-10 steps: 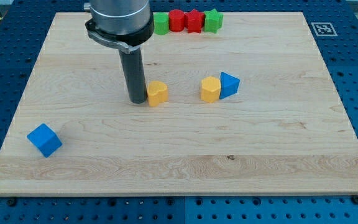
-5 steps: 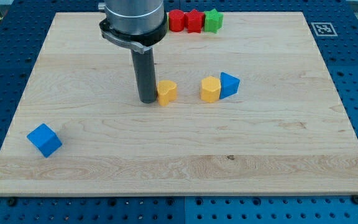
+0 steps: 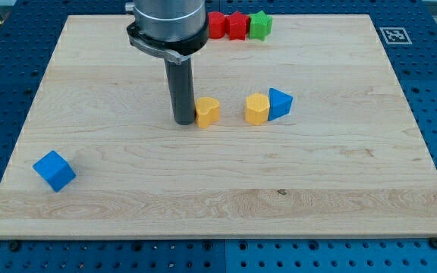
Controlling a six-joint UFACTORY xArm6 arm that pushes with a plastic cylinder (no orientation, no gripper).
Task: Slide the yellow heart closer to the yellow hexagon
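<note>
The yellow heart (image 3: 208, 111) lies on the wooden board (image 3: 218, 189), a little above the view's middle. My tip (image 3: 184, 121) touches the heart's left side. The yellow hexagon (image 3: 257, 108) sits to the heart's right, with a gap of about one block's width between them. A blue block (image 3: 281, 102) touches the hexagon's right side.
A blue cube (image 3: 54, 170) lies near the board's lower left. Along the top edge stand two red blocks (image 3: 227, 24) and a green block (image 3: 259, 24); the arm's body hides what lies to their left. A marker tag (image 3: 392, 35) is at the top right corner.
My tip has moved to the view's right, pushing the yellow heart with it toward the yellow hexagon. The arm now covers the left green block at the top edge.
</note>
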